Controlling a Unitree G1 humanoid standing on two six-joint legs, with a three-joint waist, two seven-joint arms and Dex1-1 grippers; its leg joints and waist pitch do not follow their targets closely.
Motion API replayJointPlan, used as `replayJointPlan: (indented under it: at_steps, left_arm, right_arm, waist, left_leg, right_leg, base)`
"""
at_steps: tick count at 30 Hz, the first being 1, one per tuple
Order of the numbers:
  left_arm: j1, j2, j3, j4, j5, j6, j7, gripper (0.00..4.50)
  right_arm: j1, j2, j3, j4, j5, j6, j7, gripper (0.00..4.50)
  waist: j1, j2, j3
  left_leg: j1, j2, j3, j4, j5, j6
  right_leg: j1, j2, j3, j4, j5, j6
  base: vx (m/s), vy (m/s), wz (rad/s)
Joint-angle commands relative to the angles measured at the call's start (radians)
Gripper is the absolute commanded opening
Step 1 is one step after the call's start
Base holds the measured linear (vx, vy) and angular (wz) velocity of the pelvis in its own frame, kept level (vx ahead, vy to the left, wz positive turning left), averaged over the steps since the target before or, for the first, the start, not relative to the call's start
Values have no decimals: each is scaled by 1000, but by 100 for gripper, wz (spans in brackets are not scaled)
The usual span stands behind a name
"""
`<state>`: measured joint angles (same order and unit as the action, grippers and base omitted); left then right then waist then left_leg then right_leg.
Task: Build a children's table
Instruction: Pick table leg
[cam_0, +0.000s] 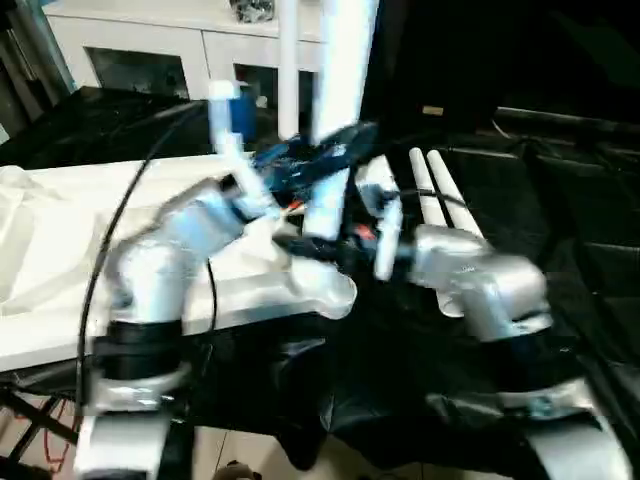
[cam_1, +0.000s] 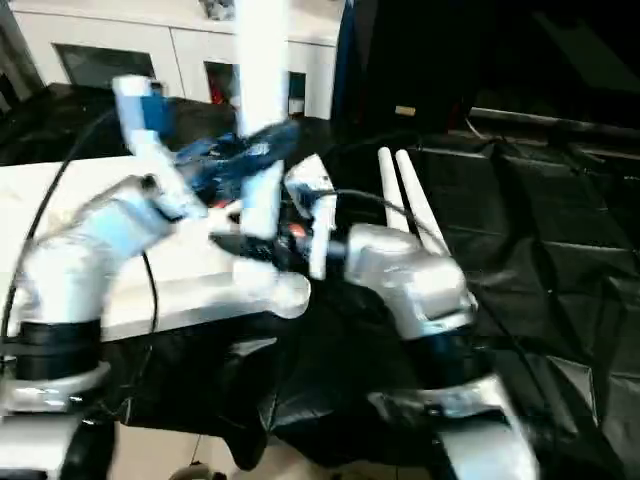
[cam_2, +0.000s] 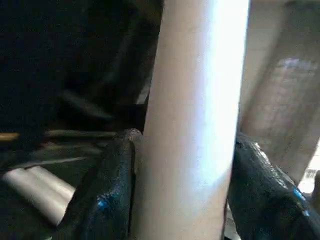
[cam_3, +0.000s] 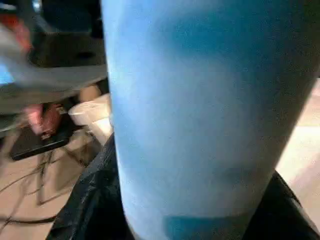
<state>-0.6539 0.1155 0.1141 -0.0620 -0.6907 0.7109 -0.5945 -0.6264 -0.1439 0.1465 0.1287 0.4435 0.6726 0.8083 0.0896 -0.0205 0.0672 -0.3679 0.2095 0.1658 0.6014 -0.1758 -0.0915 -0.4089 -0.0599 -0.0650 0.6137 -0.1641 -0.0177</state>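
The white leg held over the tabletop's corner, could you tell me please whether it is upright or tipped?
Upright: the leg rises nearly vertically from the tabletop corner.

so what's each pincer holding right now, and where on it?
Only the left one grips the upright white leg. The left pincer clamps its shaft from both sides; the right pincer is beside the tube lower down, near the tabletop corner socket.

— What do you see of the table parts?
— I see the white tabletop (cam_0: 60, 250) lying flat, one white leg (cam_0: 340, 110) standing upright at its near corner socket (cam_0: 325, 290).
— The others?
— Two spare legs (cam_0: 435, 190) lie side by side on black sheeting.
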Motion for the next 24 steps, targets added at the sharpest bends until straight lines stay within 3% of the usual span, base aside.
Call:
replayJointPlan:
  at_steps: [1, 2, 4, 5, 9, 10, 11, 14, 20, 24]
  left_arm:
    - [-6, -31, -14, -37, 26, 0, 84, 263]
    - [-10, -53, -8, -36, 39, -8, 138, 263]
    - [-20, -84, 5, -29, 47, -23, 203, 263]
    - [-25, -90, 3, -24, 56, -35, 216, 263]
    - [-52, -106, 17, 16, 106, -81, 280, 263]
    - [-60, -107, 30, 27, 114, -91, 297, 263]
    - [-68, -108, 47, 38, 114, -97, 313, 235]
    - [-77, -114, 74, 44, 108, -97, 347, 226]
    - [-63, -105, 46, 27, 116, -106, 330, 199]
    - [-55, -96, 27, 29, 121, -114, 303, 195]
  right_arm:
    - [-13, 1, -29, 3, -22, -20, -43, 197]
    - [-12, 8, -26, -1, -26, -22, -52, 197]
    - [-10, 18, -15, -8, -35, -24, -64, 197]
    - [-9, 19, -7, -9, -42, -30, -66, 197]
    - [-11, 24, 11, -1, -62, -51, -81, 197]
    - [-12, 24, 13, 1, -67, -55, -85, 197]
    - [-12, 22, 16, 3, -69, -57, -85, 197]
    - [-12, 17, 24, 3, -80, -64, -84, 197]
    - [-4, 12, 29, -3, -93, -74, -87, 197]
    - [-9, 9, 27, 3, -105, -90, -87, 197]
  waist:
    - [0, 13, -78]
    - [-2, 7, -77]
    - [0, 9, -78]
    - [2, 1, -79]
    - [0, 4, -78]
    - [0, 1, -78]
    - [0, 2, -78]
    - [0, 3, -78]
    - [1, 6, -80]
    - [1, 8, -80]
  left_leg:
    - [9, 12, -2, -70, -201, -41]
    - [9, 14, 0, -70, -199, -39]
    - [7, 13, -1, -68, -188, -32]
    - [5, 12, -1, -68, -174, -26]
    - [6, 11, 0, -67, -175, -21]
    - [5, 10, 0, -68, -174, -21]
    - [6, 10, 0, -67, -177, -21]
    - [6, 9, 0, -66, -178, -19]
    - [5, 11, 0, -66, -160, -14]
    - [6, 11, -1, -66, -168, -15]
  right_leg:
    - [58, -63, 41, -75, -282, -132]
    - [59, -62, 42, -76, -274, -134]
    - [59, -61, 42, -74, -252, -138]
    - [62, -63, 42, -72, -248, -136]
    - [58, -60, 42, -76, -259, -122]
    - [59, -61, 42, -77, -262, -120]
    - [59, -62, 42, -77, -268, -119]
    - [58, -61, 42, -78, -270, -117]
    - [59, -61, 42, -71, -211, -141]
    - [59, -62, 41, -72, -219, -142]
  base:
    - [0, 0, 0]
    - [0, 0, 0]
    - [0, 0, 0]
    - [0, 0, 0]
    - [0, 0, 0]
    - [0, 0, 0]
    - [0, 0, 0]
    - [0, 0, 0]
    - [0, 0, 0]
    - [0, 0, 0]
